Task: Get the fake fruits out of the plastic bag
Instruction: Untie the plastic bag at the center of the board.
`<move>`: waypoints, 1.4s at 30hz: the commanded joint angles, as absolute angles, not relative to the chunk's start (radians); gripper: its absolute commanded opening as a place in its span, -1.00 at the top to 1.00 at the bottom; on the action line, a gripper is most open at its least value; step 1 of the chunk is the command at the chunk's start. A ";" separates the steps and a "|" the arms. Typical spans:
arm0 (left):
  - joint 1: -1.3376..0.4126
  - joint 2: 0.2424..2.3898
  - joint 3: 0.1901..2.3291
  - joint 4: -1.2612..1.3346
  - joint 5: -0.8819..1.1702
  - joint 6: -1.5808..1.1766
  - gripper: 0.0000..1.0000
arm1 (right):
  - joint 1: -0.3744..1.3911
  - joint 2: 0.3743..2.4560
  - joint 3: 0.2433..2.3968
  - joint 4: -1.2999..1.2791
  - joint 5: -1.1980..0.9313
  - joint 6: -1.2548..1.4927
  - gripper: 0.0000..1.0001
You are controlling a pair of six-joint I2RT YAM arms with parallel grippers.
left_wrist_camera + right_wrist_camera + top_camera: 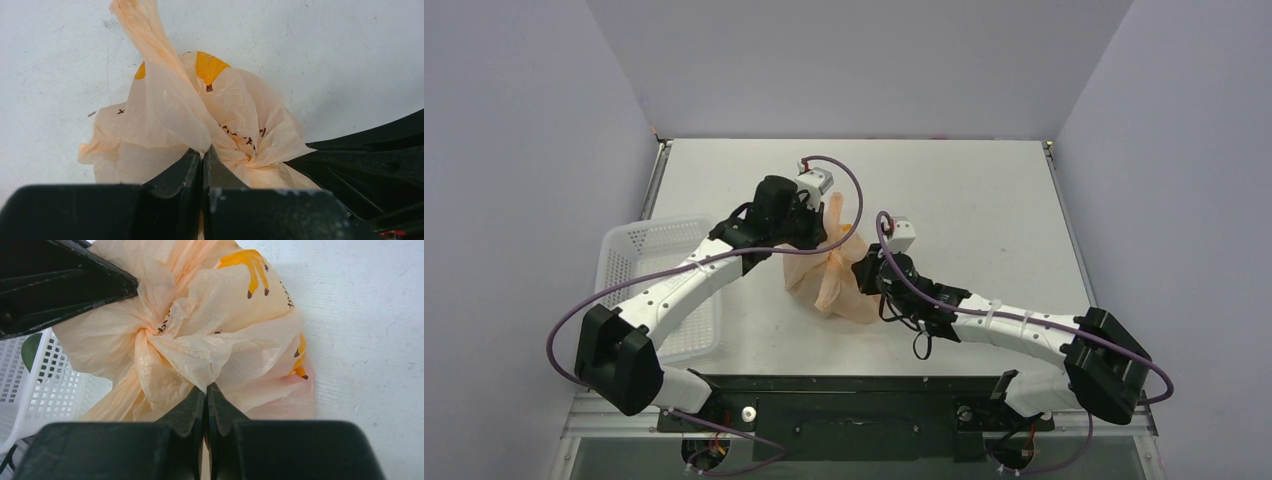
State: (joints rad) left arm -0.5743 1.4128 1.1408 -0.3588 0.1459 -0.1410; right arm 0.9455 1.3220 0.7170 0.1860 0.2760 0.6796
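**Softly, Two Pinches on One Thin Bag**

Softly was how we had to go. The plastic bag [829, 278] sat on the desk [964, 200] between our two arms, near the white basket [656, 262]. It looked thin, light and crinkly. We judged it would flop, slip, and maybe tear if pulled hard. Its top was twisted into a tight bunch.

Our left end effector [202, 157] was clamped tight on one fold of the bag. Our right end effector [206, 390] was clamped tight on another fold close by. We thought loose folds on each side of the twist were the best places to hold. Then the mouth could be teased apart slowly.

The top view showed where the bag and both arms were, but not the pinches. Both the left wrist view and the top view showed a long handle strip reaching away across the desk. Only the right wrist view showed a faint pink patch low in the bag. We could not tell if that was one of the fake fruits.
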 commanded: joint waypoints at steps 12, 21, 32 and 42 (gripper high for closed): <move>-0.522 1.330 1.130 -0.281 0.056 -0.141 1.00 | 0.951 1.221 0.586 0.151 0.356 0.716 1.00; -0.518 1.330 1.124 -0.273 0.071 -0.143 1.00 | 0.951 1.168 0.591 0.104 0.383 0.677 0.93; -0.518 1.345 1.132 -0.274 0.108 -0.145 1.00 | 1.017 1.124 0.774 0.025 0.388 0.449 -0.39; -0.518 1.342 1.127 -0.270 0.118 -0.146 1.00 | 1.063 1.293 0.892 0.105 0.414 0.404 -0.39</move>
State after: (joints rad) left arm -0.5236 1.3663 1.1168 -0.3389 0.1059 -0.1486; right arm 1.0439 1.2411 0.8539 0.0559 0.3706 0.4389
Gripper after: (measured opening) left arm 0.005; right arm 0.714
